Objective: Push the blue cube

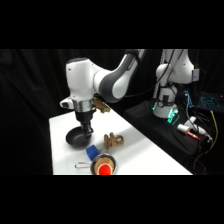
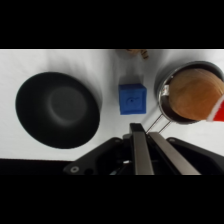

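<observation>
Take the black bowl (image 1: 77,138) as your landmark on the white tabletop (image 1: 145,150). In your side view the claw (image 1: 87,131) hangs just above the bowl's rim on the side facing the blue cube (image 1: 92,152). In the wrist view its fingers (image 2: 141,150) look pressed together with nothing between them, their tips pointing at the cube and stopping just short of it. The blue cube sits just beside the bowl, between the bowl and the metal cup (image 2: 192,95) with red-orange contents. Past the cube, farther from the bowl, a brown wooden piece (image 1: 113,140) rests on the tabletop.
</observation>
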Available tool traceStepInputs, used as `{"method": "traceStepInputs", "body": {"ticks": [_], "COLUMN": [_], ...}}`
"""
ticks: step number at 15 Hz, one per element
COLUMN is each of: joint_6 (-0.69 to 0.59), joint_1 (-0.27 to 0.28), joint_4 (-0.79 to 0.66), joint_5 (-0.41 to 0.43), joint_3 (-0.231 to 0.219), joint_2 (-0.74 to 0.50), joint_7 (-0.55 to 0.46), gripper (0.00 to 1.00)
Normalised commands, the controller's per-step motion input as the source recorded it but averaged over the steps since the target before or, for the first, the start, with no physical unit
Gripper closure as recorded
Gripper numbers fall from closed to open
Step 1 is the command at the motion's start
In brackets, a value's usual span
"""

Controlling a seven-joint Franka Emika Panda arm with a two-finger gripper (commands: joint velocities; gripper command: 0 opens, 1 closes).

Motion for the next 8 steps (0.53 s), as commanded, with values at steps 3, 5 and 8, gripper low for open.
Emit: {"method": "traceStepInputs", "body": {"ticks": [3,5,8], "joint_6": [0.18,0.14,0.12], "joint_1": [0.023,0.015,0.007], "joint_4": [0.17,0.21,0.21], "joint_5": [-0.050,-0.035,-0.014], "joint_3": [0.000,-0.001,0.005], "joint_2": [0.22,0.24,0.25], "joint_7": [0.08,0.07,0.06], "gripper": [0.97,0.97,0.97]}}
